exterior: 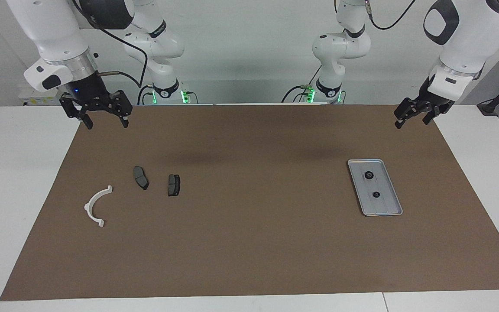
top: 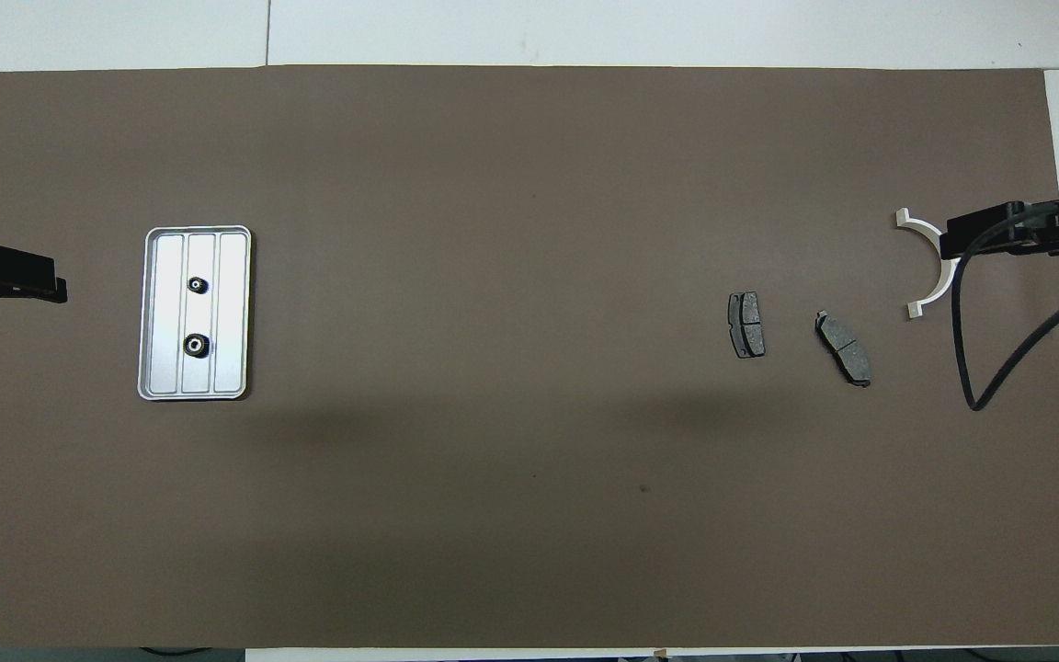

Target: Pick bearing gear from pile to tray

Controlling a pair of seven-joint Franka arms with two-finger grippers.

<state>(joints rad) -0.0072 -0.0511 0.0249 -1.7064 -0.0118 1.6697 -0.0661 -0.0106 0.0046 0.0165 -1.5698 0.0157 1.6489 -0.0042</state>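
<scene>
I am holding my right gripper (exterior: 105,113) raised over the worktop (exterior: 249,242) edge at the right arm's end, its jaws spread wide and carrying nothing. My left gripper (exterior: 414,116) is waiting, raised over the left arm's end; its jaws are standing apart and empty too.

Two bearing gears (exterior: 368,175) (exterior: 376,194) are already lying in the tray (exterior: 358,190), which is sitting below my left gripper, toward the table's middle. Below my right gripper, the pile now shows only two brake pads (exterior: 140,177) (exterior: 174,185) and the white bracket (exterior: 98,206); I am seeing no further gear there.

I am judging the transfer step complete. The next move calls for confirming that no gear is remaining, then keeping both grippers clear.
</scene>
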